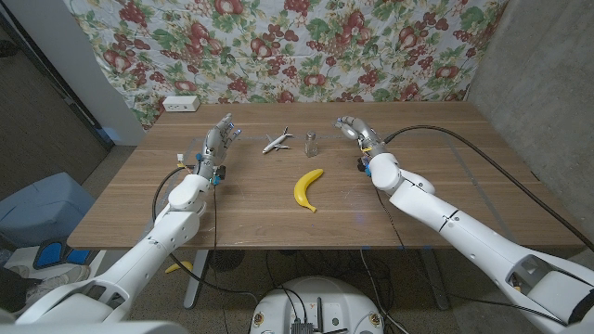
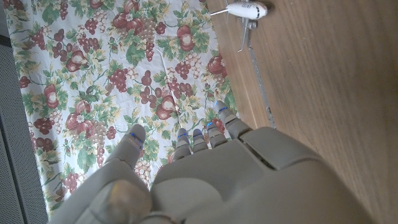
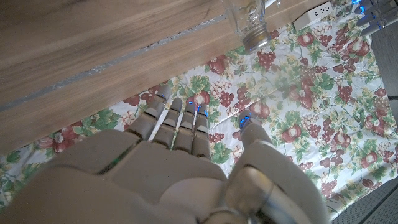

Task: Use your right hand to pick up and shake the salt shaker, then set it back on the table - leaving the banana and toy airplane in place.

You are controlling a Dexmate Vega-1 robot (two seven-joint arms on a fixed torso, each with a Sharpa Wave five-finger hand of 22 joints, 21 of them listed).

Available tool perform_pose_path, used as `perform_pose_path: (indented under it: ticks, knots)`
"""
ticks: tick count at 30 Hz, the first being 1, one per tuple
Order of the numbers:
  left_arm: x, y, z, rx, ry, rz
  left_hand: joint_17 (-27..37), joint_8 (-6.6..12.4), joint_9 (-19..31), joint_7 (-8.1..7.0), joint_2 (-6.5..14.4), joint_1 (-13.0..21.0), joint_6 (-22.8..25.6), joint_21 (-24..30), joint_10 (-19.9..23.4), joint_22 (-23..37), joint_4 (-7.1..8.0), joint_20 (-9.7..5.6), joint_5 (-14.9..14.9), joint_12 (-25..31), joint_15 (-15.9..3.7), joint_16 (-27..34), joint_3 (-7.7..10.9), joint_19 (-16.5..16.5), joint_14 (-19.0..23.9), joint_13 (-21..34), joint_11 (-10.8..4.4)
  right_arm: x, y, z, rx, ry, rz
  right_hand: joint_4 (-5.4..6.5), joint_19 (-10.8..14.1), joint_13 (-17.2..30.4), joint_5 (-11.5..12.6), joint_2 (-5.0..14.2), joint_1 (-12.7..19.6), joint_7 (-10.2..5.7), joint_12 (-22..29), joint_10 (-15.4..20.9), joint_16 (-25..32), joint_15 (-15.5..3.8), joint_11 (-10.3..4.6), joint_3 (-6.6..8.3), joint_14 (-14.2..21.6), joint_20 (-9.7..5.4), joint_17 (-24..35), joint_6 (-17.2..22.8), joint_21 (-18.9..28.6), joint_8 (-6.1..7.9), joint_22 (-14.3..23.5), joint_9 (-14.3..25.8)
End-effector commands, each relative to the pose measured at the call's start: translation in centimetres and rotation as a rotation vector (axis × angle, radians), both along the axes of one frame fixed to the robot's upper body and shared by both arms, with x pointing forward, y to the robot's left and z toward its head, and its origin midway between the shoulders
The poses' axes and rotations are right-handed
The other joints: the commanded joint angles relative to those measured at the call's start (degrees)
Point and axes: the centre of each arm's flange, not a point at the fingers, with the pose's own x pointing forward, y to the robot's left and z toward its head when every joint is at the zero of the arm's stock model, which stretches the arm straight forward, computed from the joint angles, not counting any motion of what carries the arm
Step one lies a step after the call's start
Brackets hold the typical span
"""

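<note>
Meanwhile, the right hand [image 1: 355, 133] hovered empty with fingers apart beside the salt shaker [image 1: 311, 144], poised to reach, needing next to close around it.

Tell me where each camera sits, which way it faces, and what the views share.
Head view: on the robot's head, looking down at the table; both arms, left hand, right hand.
Left wrist view: behind the left hand, facing the cloth and airplane.
Right wrist view: behind the right hand, facing the shaker.
Shared: airplane, shaker.
</note>
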Motion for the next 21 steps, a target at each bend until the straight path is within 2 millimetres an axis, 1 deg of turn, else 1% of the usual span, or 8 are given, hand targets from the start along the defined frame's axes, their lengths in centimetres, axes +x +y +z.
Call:
perform_pose_path:
  ticks: [1, 13, 21]
  knots:
    - [-0.1, -0.1, 0.0, 0.001, 0.002, 0.002, 0.2, -0.19, 0.2, -0.33, 1.5, -0.6, 0.3, 0.0, 0.3, 0.3, -0.26, -0.03, -0.3, -0.2, -1.07, 0.0, 0.02, 0.3, 0.4, 0.2, -0.28, 0.3, 0.8, -0.4, -0.043, 0.02, -0.026, -0.26, 0.4, 0.2, 0.3, 0.45, 0.6, -0.36, -0.1, 0.0, 0.4, -0.87, -0.41, 0.31, -0.1, -0.09, 0.2, -0.2, -0.2, -0.27, 0.3, 0.3]
    - [0.0, -0.1, 0.0, 0.002, 0.005, 0.003, 0.2, -0.2, 0.2, -0.3, 1.6, -0.7, 0.3, -0.2, 0.4, 0.3, -0.35, 0.0, -0.3, -0.2, -1.05, -0.1, 0.07, 0.4, 0.3, 0.2, -0.15, 0.5, 1.6, -0.7, -0.066, 0.036, -0.039, -0.56, 0.7, 0.3, 0.4, 0.37, 1.3, -0.67, -0.2, -0.2, 0.4, -1.23, -0.82, 0.49, -0.3, -0.31, 0.3, -0.4, -0.3, -0.34, 0.3, 0.3]
    - [0.2, 0.0, 0.1, 0.007, 0.008, -0.001, 0.2, -0.18, 0.2, -0.29, 1.6, -0.8, 0.4, -0.4, 0.3, 0.3, -0.39, 0.05, -0.3, -0.2, -1.08, -0.1, 0.09, 0.4, 0.3, 0.2, -0.23, 0.6, 2.1, -0.8, -0.09, 0.046, -0.048, -0.82, 0.9, 0.3, 0.3, -0.27, 1.7, -0.79, -0.2, -0.2, 0.4, -1.18, -0.92, 0.33, -0.4, -0.13, 0.2, -0.5, -0.3, -0.4, 0.3, 0.3]
